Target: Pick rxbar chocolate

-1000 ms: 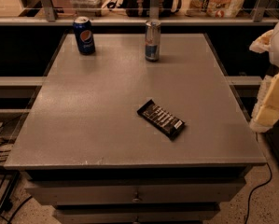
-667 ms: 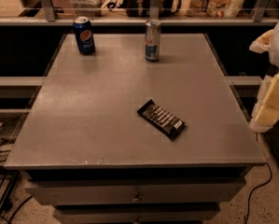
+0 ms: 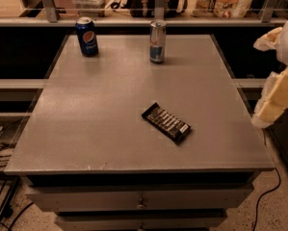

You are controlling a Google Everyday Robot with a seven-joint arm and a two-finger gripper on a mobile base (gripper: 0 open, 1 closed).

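A flat, rectangular black-wrapped rxbar chocolate [image 3: 166, 122] with rows of white lettering lies face up on a square, matte grey tabletop [image 3: 100, 119]. Taking the tabletop's middle as the clock centre, the bar sits toward 4 o'clock, well inside the edges. Its long axis runs diagonally from 10 o'clock to 4 o'clock, and a small pale patch shows near the 4 o'clock end. Nothing touches it.

The pale cream and yellow gripper [image 3: 274, 99] hangs at 3 o'clock, off the table's right edge and partly cut by the picture's border. It is well apart from the bar, above the gap beside the table. It is spread wide open, and it holds nothing that can be seen.

A dark blue cola can [image 3: 86, 36] with a round red, white and blue logo stands upright at 11 o'clock, near the far left corner. A slim silver-blue can [image 3: 157, 42] stands upright at 12 o'clock, near the far edge, well apart from the cola can. Both cans are far from the bar.

Beneath the tabletop, grey drawer fronts [image 3: 138, 198] face the camera, with a small knob in the middle. A dark cable [image 3: 272, 189] trails across the speckled floor at 5 o'clock.
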